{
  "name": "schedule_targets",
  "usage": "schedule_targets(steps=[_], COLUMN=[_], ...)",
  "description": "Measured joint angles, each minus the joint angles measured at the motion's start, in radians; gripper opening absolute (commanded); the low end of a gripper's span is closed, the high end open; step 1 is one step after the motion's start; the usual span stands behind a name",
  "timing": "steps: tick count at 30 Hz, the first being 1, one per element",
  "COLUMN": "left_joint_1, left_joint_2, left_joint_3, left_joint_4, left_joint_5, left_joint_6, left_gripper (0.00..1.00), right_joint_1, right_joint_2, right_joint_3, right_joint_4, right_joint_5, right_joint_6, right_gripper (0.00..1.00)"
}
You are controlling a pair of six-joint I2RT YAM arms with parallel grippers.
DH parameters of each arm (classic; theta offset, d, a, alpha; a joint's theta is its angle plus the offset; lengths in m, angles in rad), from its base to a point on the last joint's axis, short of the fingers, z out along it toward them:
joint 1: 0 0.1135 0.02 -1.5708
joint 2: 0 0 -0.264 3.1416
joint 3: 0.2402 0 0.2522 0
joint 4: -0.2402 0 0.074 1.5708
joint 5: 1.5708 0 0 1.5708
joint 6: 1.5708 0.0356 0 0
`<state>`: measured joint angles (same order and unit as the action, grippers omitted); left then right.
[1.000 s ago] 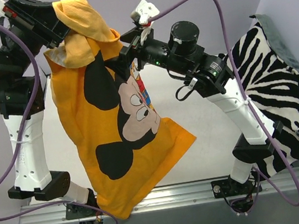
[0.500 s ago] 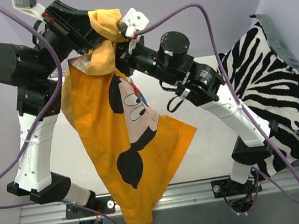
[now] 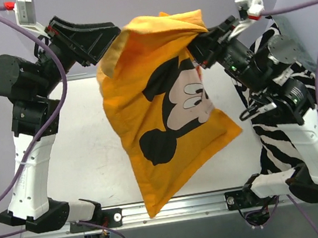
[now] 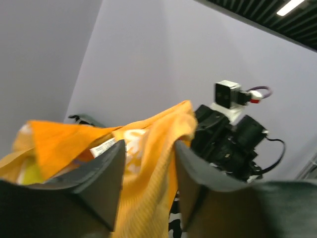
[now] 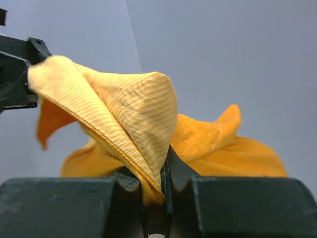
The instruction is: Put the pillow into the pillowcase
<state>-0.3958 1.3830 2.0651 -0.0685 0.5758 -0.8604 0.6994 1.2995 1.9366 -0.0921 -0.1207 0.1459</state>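
Pillowcase [image 3: 165, 124] hangs lengthwise, corner down — right gripper [image 3: 199, 45] holding top.

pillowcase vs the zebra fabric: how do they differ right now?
Print: the pillowcase is orange with a Mickey face; the zebra fabric is black-and-white striped.
Pose: the pillowcase hangs in the air, its top edge gripped by the right pincer; the zebra fabric lies on the table at the right, ungripped, partly hidden by the right arm.
Both are soft cloth.
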Motion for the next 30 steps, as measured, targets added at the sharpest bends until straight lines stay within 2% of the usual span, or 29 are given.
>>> schedule_targets(steps=[3,8,13,17,23,25,27,30], left_joint_1=[0.013,0.048,0.042,0.008,-0.103,-0.164,-0.212,-0.237], left_joint_2=[-0.053,-0.199,-0.389,-0.403,-0.249,-0.226,-0.227,-0.243], left_joint_3=[-0.129,-0.415,-0.792,-1.025,-1.128,-1.128,-1.133,-1.135], left_joint_4=[0.006,-0.038,-0.053,0.012,0.119,0.171,0.244,0.352], left_joint_5=[-0.053,-0.1,-0.084,-0.023,0.02,0.029,0.044,0.061], left_joint_6=[0.012,0.057,0.152,0.208,0.22,0.217,0.206,0.185], left_gripper=[0.97,0.97,0.97,0.97,0.97,0.84,0.75,0.85], right_joint_1=[-0.013,-0.034,-0.034,-0.034,-0.034,-0.034,-0.035,-0.035], right_joint_2=[-0.077,-0.125,-0.168,-0.2,-0.195,-0.183,-0.171,-0.151], right_joint_3=[-0.062,-0.071,-0.071,-0.071,-0.066,-0.062,-0.061,-0.055], right_joint_4=[-0.016,-0.047,-0.082,-0.111,-0.134,-0.144,-0.15,-0.146], right_joint_5=[0.019,0.072,0.089,0.089,0.082,0.077,0.076,0.072], right_joint_6=[0.013,0.012,0.011,0.013,0.022,0.028,0.034,0.039], right_gripper=[0.0,0.0,0.0,0.0,0.0,0.0,0.0,0.0])
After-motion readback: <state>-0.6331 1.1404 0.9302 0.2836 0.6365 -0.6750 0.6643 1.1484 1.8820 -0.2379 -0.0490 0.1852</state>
